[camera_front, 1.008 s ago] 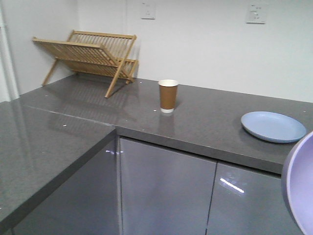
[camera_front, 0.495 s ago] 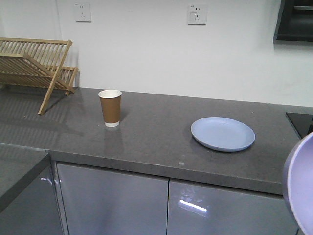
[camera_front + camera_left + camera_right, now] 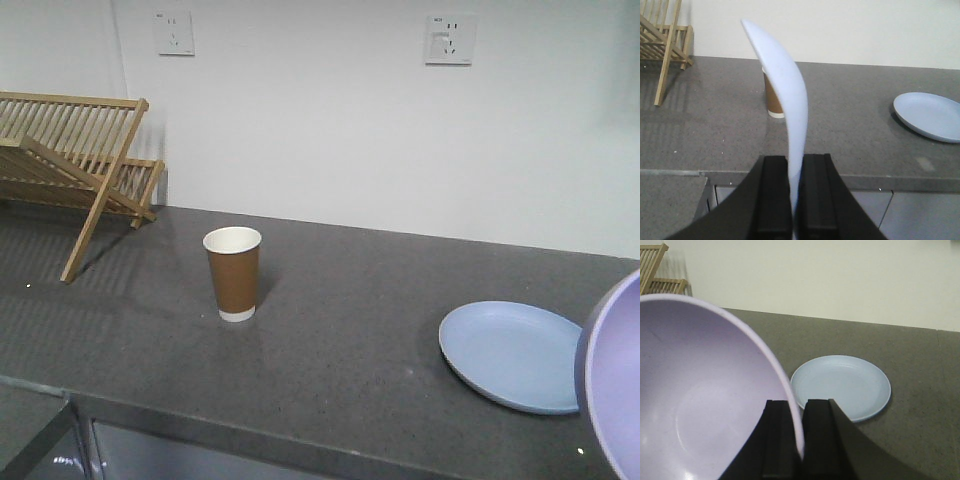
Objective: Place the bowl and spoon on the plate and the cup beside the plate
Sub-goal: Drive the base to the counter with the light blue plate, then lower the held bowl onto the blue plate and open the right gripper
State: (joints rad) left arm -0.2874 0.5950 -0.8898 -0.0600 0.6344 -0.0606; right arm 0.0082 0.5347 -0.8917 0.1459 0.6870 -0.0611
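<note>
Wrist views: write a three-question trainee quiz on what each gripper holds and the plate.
1. True or false: the round shallow light blue plate already carries something.
2. The left gripper is shut on: A) a fork, B) the short pale blue-white plastic spoon, C) a sponge.
3. Fill in: the right gripper pinches the small lavender-purple plastic bowl by its ____.
Key: 1 false; 2 B; 3 rim.
</note>
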